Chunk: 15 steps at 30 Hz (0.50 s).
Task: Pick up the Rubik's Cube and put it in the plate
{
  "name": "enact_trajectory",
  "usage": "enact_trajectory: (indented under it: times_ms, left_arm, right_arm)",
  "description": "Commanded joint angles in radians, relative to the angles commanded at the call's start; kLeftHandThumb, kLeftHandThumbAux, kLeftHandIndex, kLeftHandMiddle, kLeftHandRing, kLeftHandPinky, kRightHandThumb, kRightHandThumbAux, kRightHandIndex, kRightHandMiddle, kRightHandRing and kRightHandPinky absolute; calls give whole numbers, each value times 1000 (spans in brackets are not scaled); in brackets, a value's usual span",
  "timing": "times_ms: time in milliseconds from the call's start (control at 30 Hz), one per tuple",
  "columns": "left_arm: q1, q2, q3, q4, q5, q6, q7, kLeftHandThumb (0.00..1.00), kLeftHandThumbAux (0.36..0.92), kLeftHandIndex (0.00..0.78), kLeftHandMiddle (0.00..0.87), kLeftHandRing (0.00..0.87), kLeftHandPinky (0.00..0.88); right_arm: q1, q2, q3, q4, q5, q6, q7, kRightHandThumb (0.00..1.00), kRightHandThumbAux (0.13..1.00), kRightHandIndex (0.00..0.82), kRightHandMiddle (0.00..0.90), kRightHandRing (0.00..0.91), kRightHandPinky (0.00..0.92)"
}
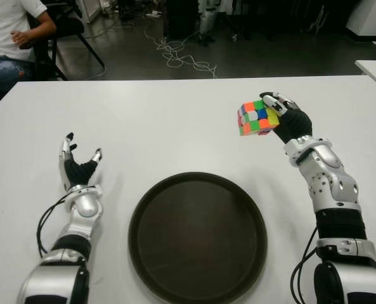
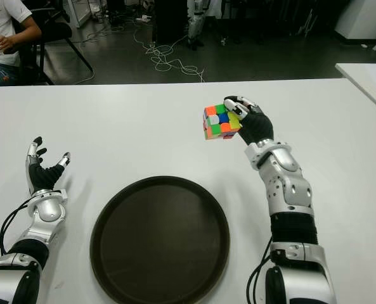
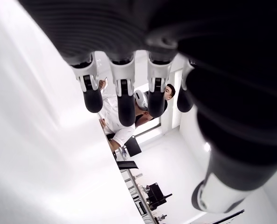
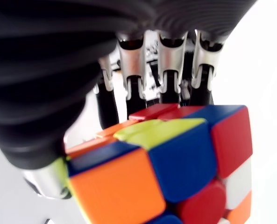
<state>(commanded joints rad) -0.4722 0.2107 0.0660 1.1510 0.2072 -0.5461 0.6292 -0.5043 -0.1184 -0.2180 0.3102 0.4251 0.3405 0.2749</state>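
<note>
The right hand [image 1: 288, 118] is up in the air over the white counter [image 1: 175, 120]. It is grasping the Rubik's Cube [image 1: 258, 118]. The cube sticks out from the hand on the side nearer the robot's left hand. In the right wrist view the fingers [image 4: 170, 70] reach around the far side of the cube and the thumb presses on the near side. The cube's squares are orange, blue, yellow, red and white there. From the eye views you can see green, pink, orange and blue squares too.

The dark round plate [image 1: 197, 237] lies flat on the counter. It is lower down than the right hand, closer to the robot's body, and off toward the left-hand side of it. The cube is not in the plate. It is held well apart from it.

The left hand [image 1: 78, 166] shows on the other side of the plate. Its fingers [image 3: 126, 98] are spread and straight, and it holds nothing.

Beyond the far edge of the counter, on the left hand's side, a person [image 1: 13, 38] in a white shirt sits on a chair. Some cables [image 1: 181, 57] lie on the dark floor behind the counter.
</note>
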Motion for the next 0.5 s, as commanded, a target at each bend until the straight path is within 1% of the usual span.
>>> enact_trajectory:
  times_ms: [133, 267, 333, 400, 500]
  left_arm:
    - [0, -1, 3, 0, -4, 3, -6, 0, 754, 91, 125, 119, 92]
    - [0, -3, 4, -2, -7, 6, -11, 0, 754, 84, 115, 107, 86]
    - [0, -3, 4, -3, -8, 7, -12, 0, 756, 81, 112, 104, 85]
    - [0, -3, 4, -3, -8, 8, -12, 0, 759, 81, 111, 102, 83]
    - [0, -3, 4, -4, -7, 10, -13, 0, 757, 82, 109, 97, 73]
  right_arm:
    - [9, 6, 7, -11, 0, 18, -2, 701, 722, 439, 808, 813, 813]
    - [56, 36, 54, -65, -25, 32, -21, 702, 722, 439, 805, 810, 809]
    - [78, 46, 79, -102, -33, 53, -29, 703, 722, 439, 799, 806, 804]
    - [99, 51, 99, -143, -34, 80, -31, 703, 722, 439, 795, 802, 800]
    - [113, 49, 114, -184, -26, 120, -24, 704, 721, 438, 780, 790, 791]
